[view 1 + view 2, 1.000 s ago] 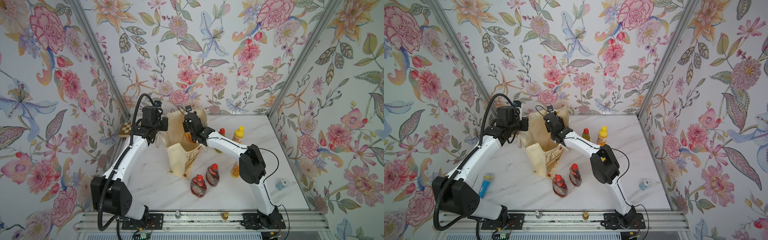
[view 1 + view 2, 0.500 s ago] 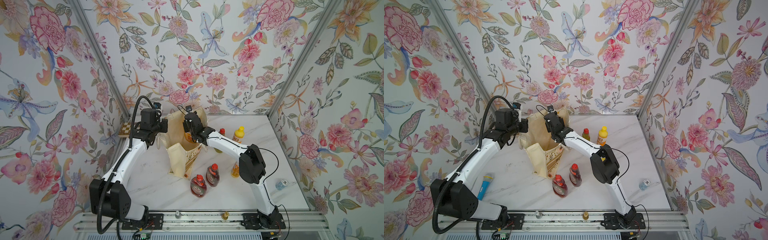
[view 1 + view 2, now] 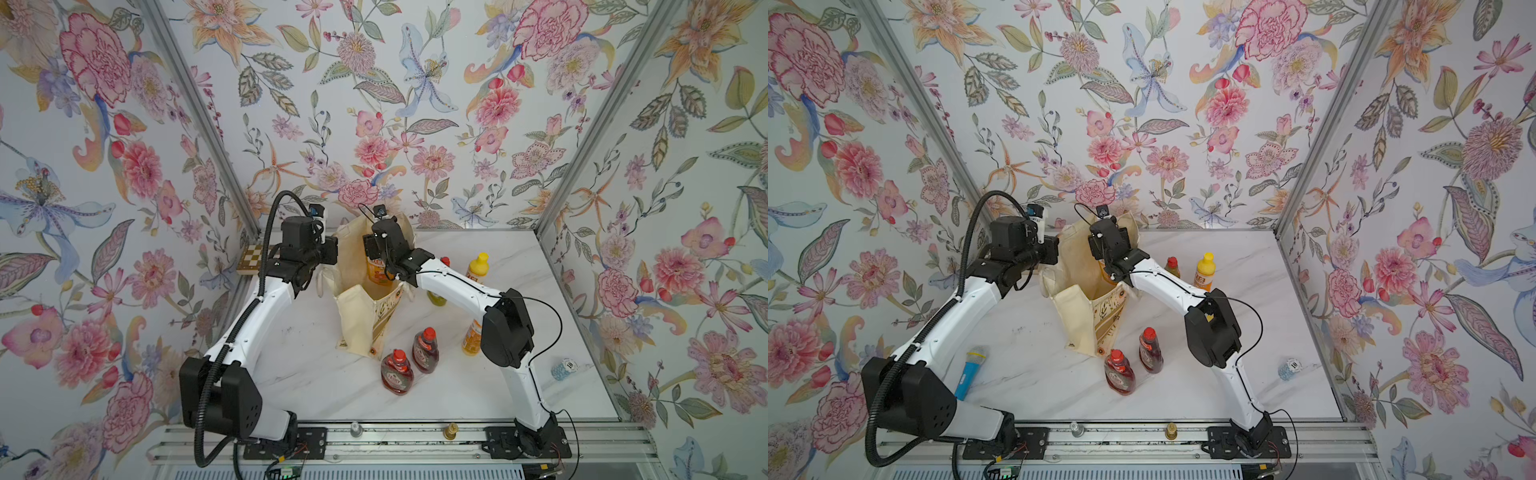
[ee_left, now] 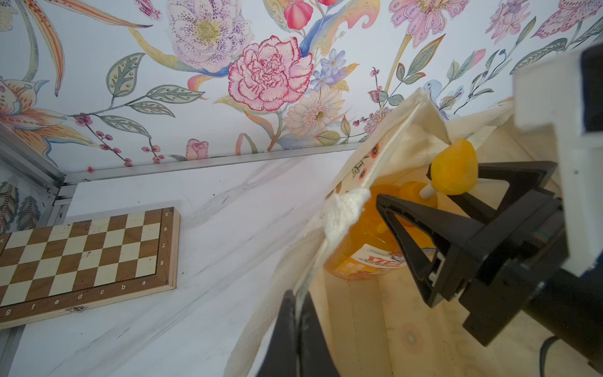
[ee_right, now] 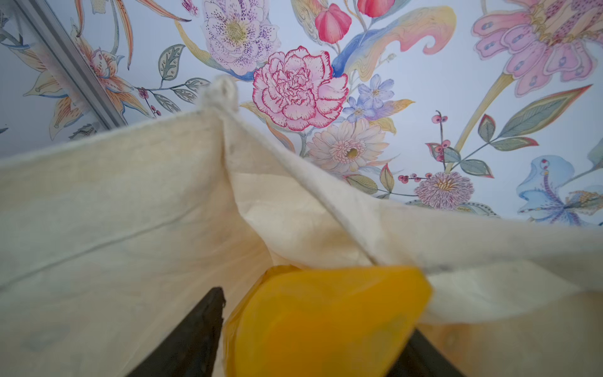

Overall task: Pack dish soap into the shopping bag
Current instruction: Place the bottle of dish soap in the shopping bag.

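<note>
The left gripper (image 4: 295, 295) pinched the rim of the bag (image 3: 358, 320) — jaws pressed together on the canvas. The pump bottle (image 4: 362, 251) stood inside the bag, and the right gripper (image 4: 406, 186) reached in — its 2 jaws spread either side of the pump neck.

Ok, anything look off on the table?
Nothing spilled. Only strays: a blue toy microphone lying beside the left arm, a wooden chessboard in the far corner, a small blue-white chip stack near the right arm.
</note>
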`<move>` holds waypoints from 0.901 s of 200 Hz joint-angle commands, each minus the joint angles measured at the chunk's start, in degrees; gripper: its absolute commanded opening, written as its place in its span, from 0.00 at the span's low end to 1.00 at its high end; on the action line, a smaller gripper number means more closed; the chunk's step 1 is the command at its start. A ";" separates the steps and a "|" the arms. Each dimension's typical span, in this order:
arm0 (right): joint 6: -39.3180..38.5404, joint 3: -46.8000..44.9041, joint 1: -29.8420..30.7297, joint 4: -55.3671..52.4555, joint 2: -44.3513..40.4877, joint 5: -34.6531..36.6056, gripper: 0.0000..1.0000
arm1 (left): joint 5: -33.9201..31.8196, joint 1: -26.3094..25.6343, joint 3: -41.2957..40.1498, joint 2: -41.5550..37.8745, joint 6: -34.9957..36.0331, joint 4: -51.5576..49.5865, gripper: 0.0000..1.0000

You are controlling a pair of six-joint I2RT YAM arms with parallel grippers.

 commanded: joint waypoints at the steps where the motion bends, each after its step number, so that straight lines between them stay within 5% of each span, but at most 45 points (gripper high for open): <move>1: -0.18 2.48 0.55 -0.19 -4.53 -0.33 0.75 | 0.13 0.24 0.72 0.63 -0.14 3.60 0.04; 101: 0.41 4.12 1.32 -6.61 -12.60 -6.28 0.90 | 0.47 -0.12 1.63 1.30 0.26 3.44 0.17; 132: 0.73 5.46 1.37 -13.21 -15.50 -8.57 1.00 | 0.46 -0.28 2.12 0.86 0.13 2.82 0.42; 180: 0.79 1.45 1.37 -21.19 -23.99 -9.24 0.99 | -2.19 -0.50 2.42 -3.22 -0.09 0.24 0.77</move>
